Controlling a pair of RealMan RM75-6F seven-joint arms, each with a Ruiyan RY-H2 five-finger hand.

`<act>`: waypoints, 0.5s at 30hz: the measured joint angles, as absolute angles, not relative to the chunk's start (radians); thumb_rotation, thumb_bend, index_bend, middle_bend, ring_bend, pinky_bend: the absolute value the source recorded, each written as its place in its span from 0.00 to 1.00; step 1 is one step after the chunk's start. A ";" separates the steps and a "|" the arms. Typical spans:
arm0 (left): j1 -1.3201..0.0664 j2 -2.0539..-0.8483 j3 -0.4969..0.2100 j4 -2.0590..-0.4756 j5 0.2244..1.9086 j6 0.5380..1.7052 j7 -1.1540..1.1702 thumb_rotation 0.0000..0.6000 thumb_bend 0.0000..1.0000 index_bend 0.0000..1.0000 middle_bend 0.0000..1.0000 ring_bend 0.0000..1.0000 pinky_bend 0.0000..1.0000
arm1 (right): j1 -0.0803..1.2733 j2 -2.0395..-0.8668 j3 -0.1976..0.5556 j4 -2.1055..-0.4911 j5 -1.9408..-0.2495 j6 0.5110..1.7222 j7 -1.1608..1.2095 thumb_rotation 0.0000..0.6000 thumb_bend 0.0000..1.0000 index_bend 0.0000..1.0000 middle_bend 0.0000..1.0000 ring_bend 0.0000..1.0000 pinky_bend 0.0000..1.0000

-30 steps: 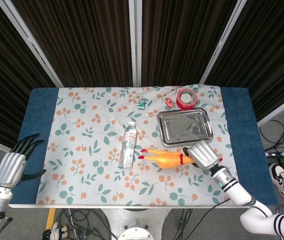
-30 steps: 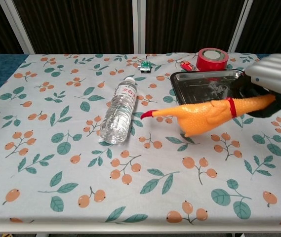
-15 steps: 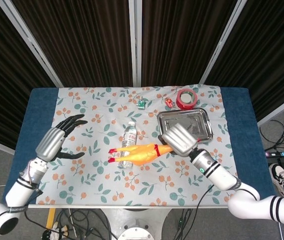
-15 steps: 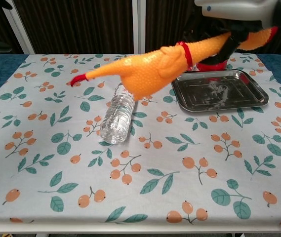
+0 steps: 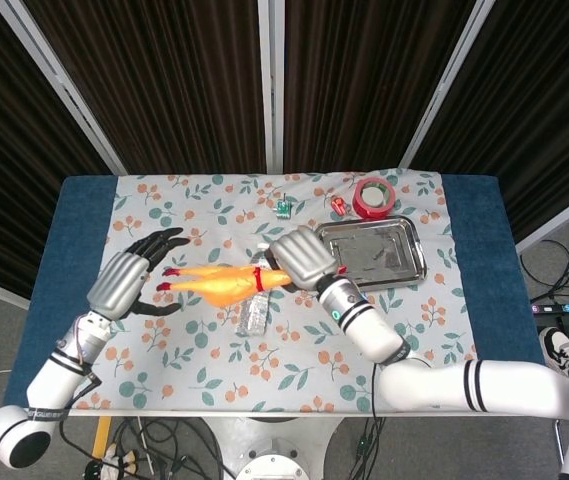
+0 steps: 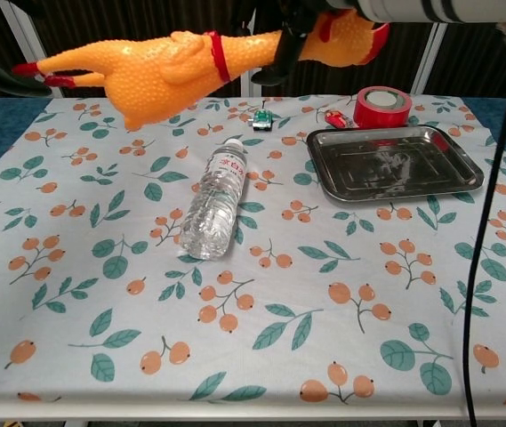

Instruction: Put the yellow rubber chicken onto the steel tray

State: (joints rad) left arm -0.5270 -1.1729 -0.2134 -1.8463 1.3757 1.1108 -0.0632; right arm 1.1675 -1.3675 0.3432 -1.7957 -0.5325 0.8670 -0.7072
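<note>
The right hand [image 5: 304, 260] was raised above the counter [image 5: 214, 370], its fingers clenched around the neck end of the yellow rubber chicken [image 5: 214, 284], which hung level in the air over the middle-left of the floral cloth with its red feet pointing toward the left hand [image 5: 124, 283]. That left hand was lifted too, its dark fingers [image 5: 159, 243] spread and held apart just beside the chicken's feet, grasping nothing. Below the chicken a clear water bottle [image 6: 214, 197] lay on its side on the cloth. Farther back and to the right sat the steel tray [image 6: 393, 165], with nothing in it. Behind the tray stood a red tape roll [image 6: 381, 107], with a small red object [image 6: 334, 116] beside it and a small green object [image 6: 262, 118] further left.
</note>
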 measured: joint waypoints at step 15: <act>-0.605 -1.187 -0.236 -1.937 1.094 1.081 0.260 1.00 0.00 0.19 0.17 0.13 0.22 | 1.409 -1.549 0.393 -1.660 -0.130 1.035 -0.836 1.00 0.28 0.99 0.85 0.78 0.99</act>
